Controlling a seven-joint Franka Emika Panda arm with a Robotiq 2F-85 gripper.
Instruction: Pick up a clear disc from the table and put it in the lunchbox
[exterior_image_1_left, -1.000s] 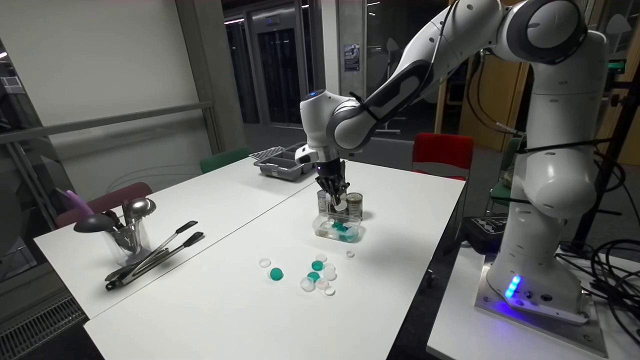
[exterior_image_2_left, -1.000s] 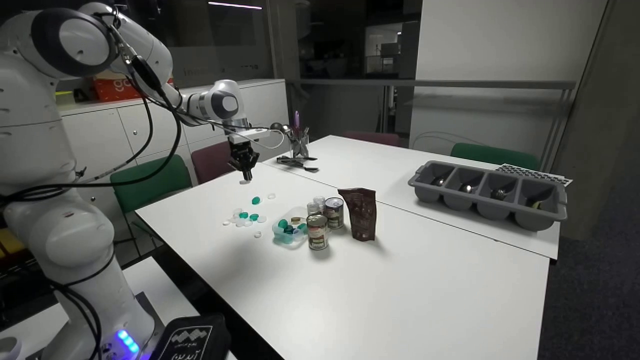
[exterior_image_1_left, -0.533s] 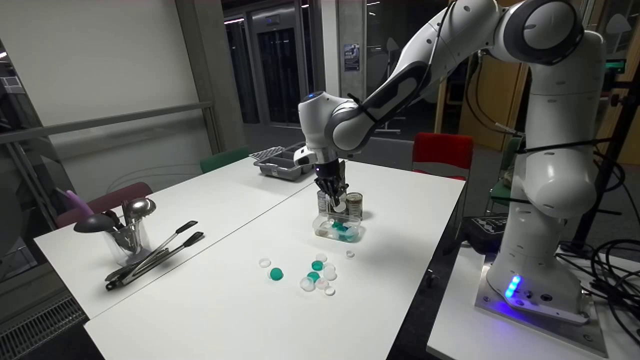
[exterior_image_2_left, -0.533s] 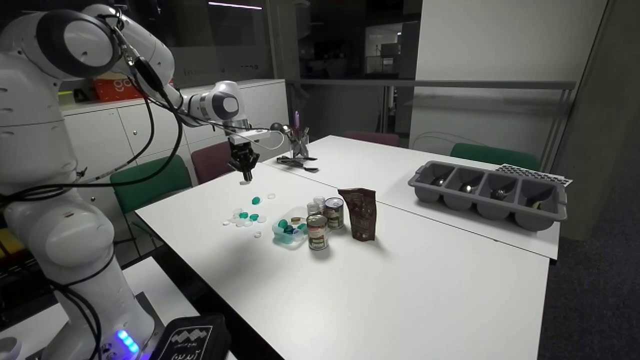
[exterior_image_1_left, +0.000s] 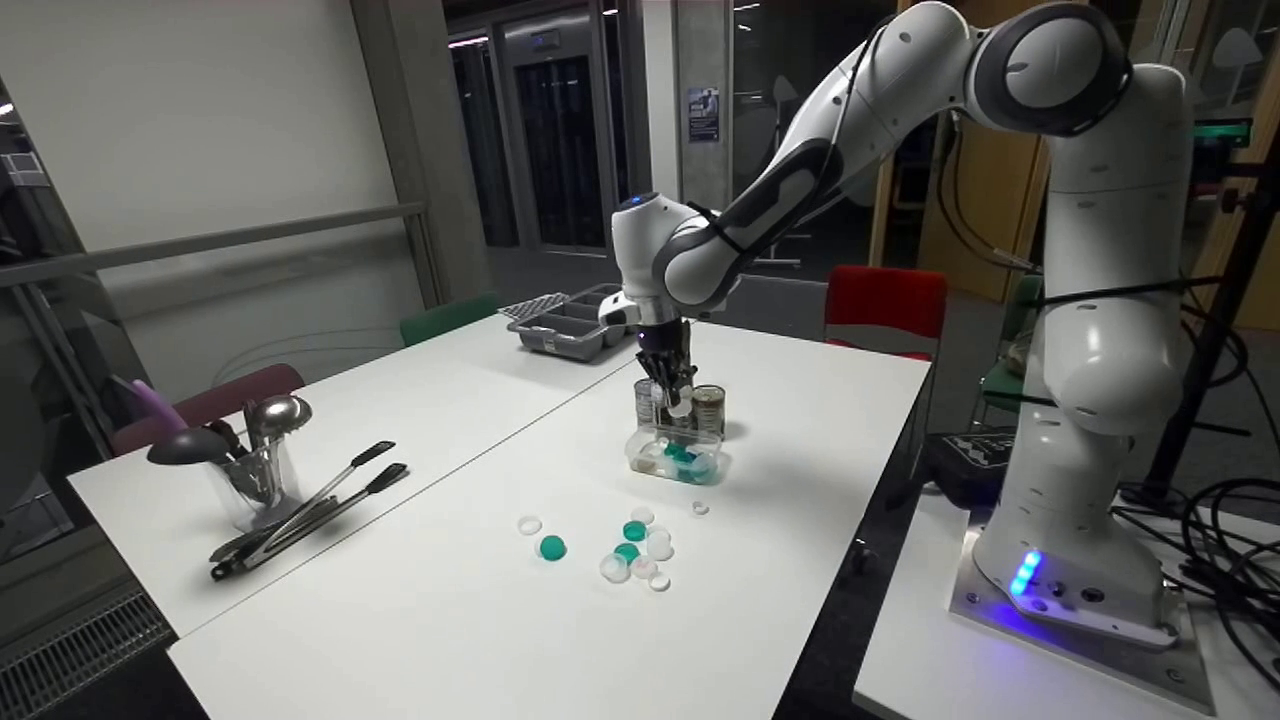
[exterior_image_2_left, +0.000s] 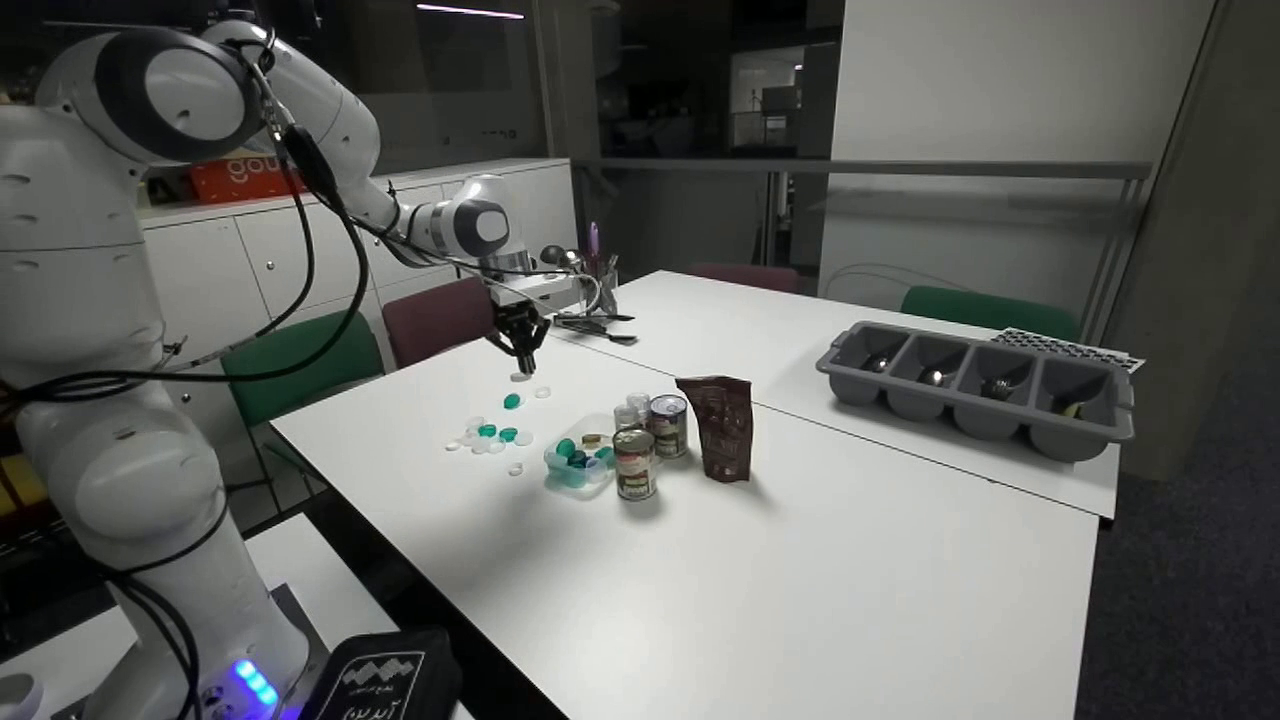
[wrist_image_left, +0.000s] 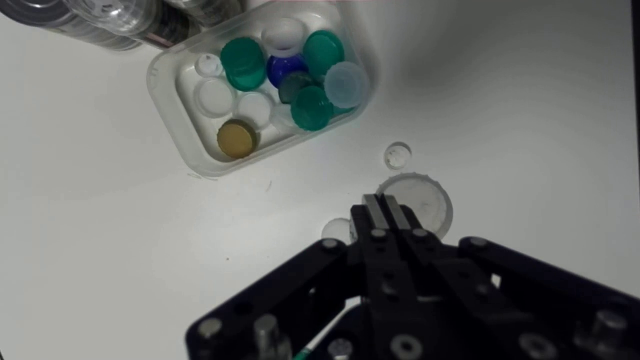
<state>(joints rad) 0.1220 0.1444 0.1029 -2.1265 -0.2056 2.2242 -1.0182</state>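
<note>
My gripper (wrist_image_left: 381, 197) is shut on the edge of a clear disc (wrist_image_left: 425, 202). The disc hangs at the fingertips above the table, and the fingers cover part of it. In both exterior views the gripper (exterior_image_1_left: 675, 392) (exterior_image_2_left: 525, 362) holds this pale disc (exterior_image_1_left: 680, 408) (exterior_image_2_left: 520, 377) in the air. The lunchbox (wrist_image_left: 167, 100) is a clear, open plastic box holding green, blue, gold and clear caps. It stands ahead and to the left of the fingertips in the wrist view. It also shows in both exterior views (exterior_image_1_left: 640, 465) (exterior_image_2_left: 600, 474).
Several loose clear and green caps (exterior_image_1_left: 627, 553) lie on the table, with a small white ring (wrist_image_left: 398, 156) beside the box. Cans (exterior_image_2_left: 635, 465) and a brown pouch (exterior_image_2_left: 722, 430) stand close behind the box. A grey cutlery tray (exterior_image_2_left: 985, 378), utensil cup (exterior_image_1_left: 255, 480) and tongs (exterior_image_1_left: 310, 515) are farther off.
The arm has moved the held disc toward the lunchbox, rightward and slightly down in an exterior view, mostly in the last half second. The gripper stays shut. The objects on the table have not moved.
</note>
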